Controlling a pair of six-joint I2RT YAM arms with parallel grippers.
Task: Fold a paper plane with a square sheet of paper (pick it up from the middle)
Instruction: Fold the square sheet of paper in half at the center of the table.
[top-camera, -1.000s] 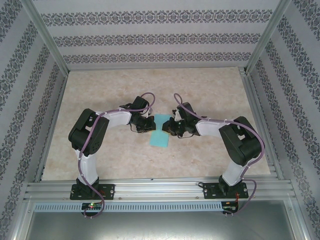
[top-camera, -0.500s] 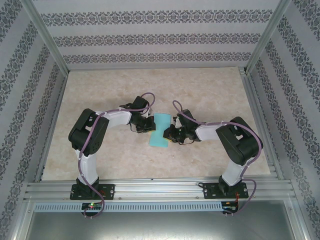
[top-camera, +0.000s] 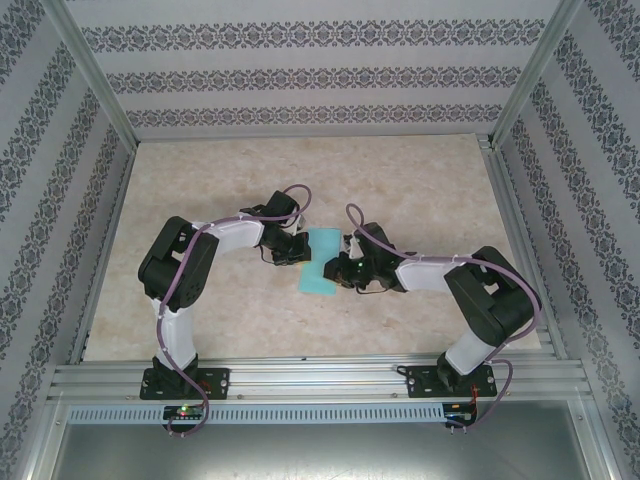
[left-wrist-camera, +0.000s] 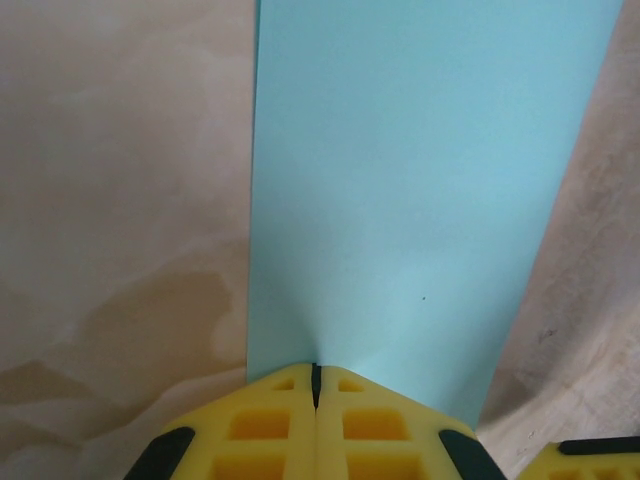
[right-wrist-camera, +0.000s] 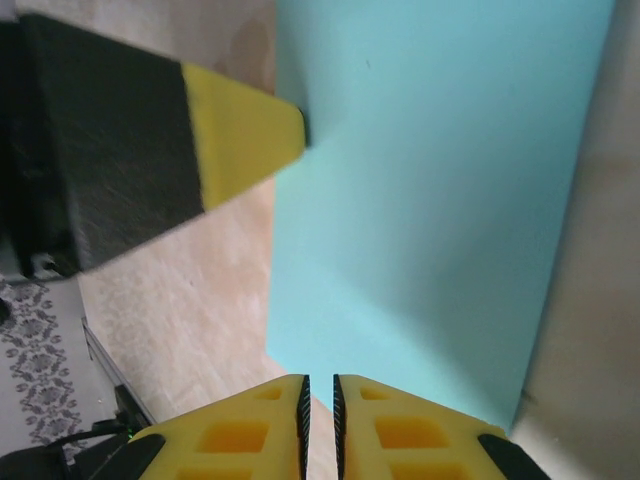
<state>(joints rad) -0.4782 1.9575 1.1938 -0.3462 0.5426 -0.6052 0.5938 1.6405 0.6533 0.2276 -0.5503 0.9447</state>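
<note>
1. The turquoise sheet of paper lies flat in the middle of the frame in the top view. It is folded into an oblong (longer than it is wide) and runs slightly askew, its lower end toward the left.
2. At the bottom of that view the two arm bases are bolted to an aluminium rail, left and right of centre.
3. Both arms bend inward from there and meet at the paper from opposite sides.
4. The right gripper is at the paper's right edge. In its wrist view the right gripper has yellow fingers nearly together with a thin slit between them, at the sheet's near edge. I cannot tell whether the edge is caught in the slit.
5. The left gripper is at the paper's left edge, a little higher in the frame. In its wrist view the left gripper has its fingers pressed together on the edge of the sheet, which puckers faintly toward the seam.
6. The marbled beige tabletop reaches back to a patterned wall.
</note>
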